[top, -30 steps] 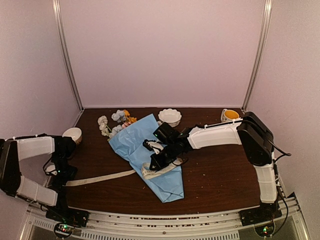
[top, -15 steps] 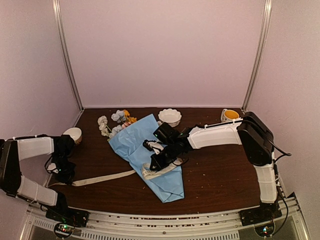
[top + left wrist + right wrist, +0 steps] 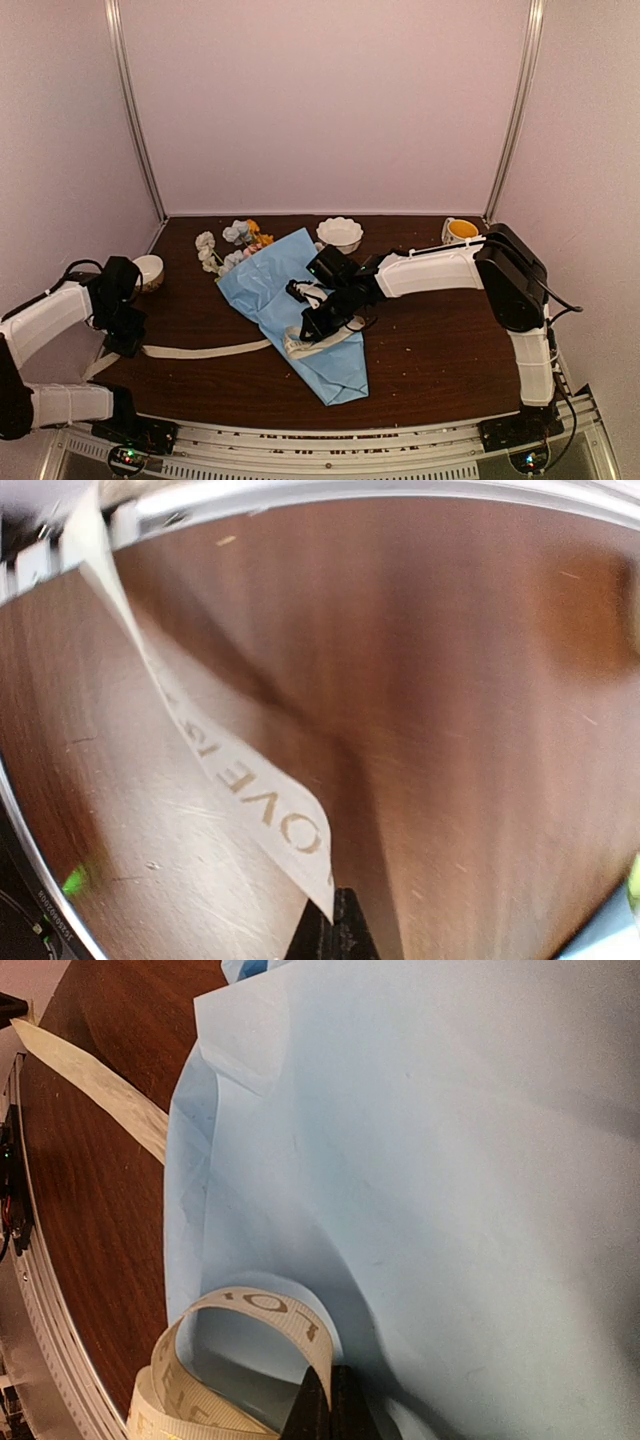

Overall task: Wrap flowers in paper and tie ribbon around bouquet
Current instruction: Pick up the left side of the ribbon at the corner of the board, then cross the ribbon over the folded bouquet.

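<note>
The left jaws are clenched some way in from one end of the long, flat beige fabric ribbon (image 3: 200,351). In the left wrist view the ribbon (image 3: 240,780) is seen to carry pale printed letters and to be pinched at the closed tips. From the left jaws it is stretched across the dark brown wooden worktop (image 3: 430,340) towards the right jaws.

The right jaws are likewise clamped shut on the ribbon (image 3: 250,1310), which is curled into a loop just beside the tips. The loop is laid on the thin light-blue paper (image 3: 450,1160). The paper (image 3: 290,300) is rolled into a cone directly beneath the right jaws, with its narrow end on their near side and its wide end beyond them.

The artificial flowers (image 3: 232,245), white, pale blue and orange, are seen sticking out of that wide end, beyond and to the left of the right jaws.

A white scalloped bowl (image 3: 340,233) is set beyond the right jaws. A small white bowl (image 3: 148,268) is placed just beyond the left jaws.
</note>
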`<state>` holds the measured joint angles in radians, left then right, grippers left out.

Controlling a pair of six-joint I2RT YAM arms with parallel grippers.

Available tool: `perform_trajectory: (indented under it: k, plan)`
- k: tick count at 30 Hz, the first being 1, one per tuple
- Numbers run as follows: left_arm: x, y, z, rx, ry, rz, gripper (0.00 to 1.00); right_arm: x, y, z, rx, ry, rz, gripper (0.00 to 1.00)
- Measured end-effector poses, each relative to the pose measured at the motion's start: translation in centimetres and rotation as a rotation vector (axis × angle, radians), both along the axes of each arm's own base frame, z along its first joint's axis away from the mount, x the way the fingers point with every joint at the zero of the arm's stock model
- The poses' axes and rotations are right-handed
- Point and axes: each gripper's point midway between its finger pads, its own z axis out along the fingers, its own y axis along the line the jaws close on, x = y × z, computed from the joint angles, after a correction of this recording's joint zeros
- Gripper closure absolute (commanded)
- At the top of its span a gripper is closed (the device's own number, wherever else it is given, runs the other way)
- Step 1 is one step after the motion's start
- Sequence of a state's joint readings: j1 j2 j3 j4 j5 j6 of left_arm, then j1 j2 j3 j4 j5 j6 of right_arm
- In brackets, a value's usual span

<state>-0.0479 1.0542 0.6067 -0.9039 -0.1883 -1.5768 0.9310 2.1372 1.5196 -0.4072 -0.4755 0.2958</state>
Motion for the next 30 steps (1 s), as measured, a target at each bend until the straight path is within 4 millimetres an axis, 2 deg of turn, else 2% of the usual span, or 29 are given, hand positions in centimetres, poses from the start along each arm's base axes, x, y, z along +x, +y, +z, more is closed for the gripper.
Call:
perform_trajectory:
  k: [4,10,13,16,19,22,25,30]
  plan:
    - [2.7,-1.5,3.0,0.059,-0.100,-0.148,1.00,-0.1,0.1,0.1,0.005,0.011,-0.003,1.00]
    - [8.4,-7.8,8.9,0.160,-0.378,-0.504,1.00,0.0,0.2,0.4,0.037,0.056,-0.022,1.00]
    - [10.5,-12.0,11.9,0.230,-0.548,-0.727,1.00,0.7,0.3,1.0,0.076,0.087,-0.048,1.00]
    - [11.8,-17.5,15.3,0.280,-0.726,-0.966,1.00,2.0,0.4,2.1,0.123,0.115,-0.086,1.00]
    - [12.6,-24.1,17.9,0.329,-0.819,-1.219,1.00,4.1,1.2,4.6,0.196,0.109,-0.121,1.00]
    - [12.9,-29.5,19.3,0.344,-0.891,-1.406,1.00,5.9,2.0,6.9,0.276,0.097,-0.151,1.00]
    - [12.2,-33.4,19.4,0.344,-0.952,-1.558,1.00,7.3,2.2,8.2,0.344,0.114,-0.199,0.98]
    - [12.1,-35.5,18.2,0.368,-0.972,-1.683,1.00,8.5,2.0,8.1,0.384,0.154,-0.256,0.91]
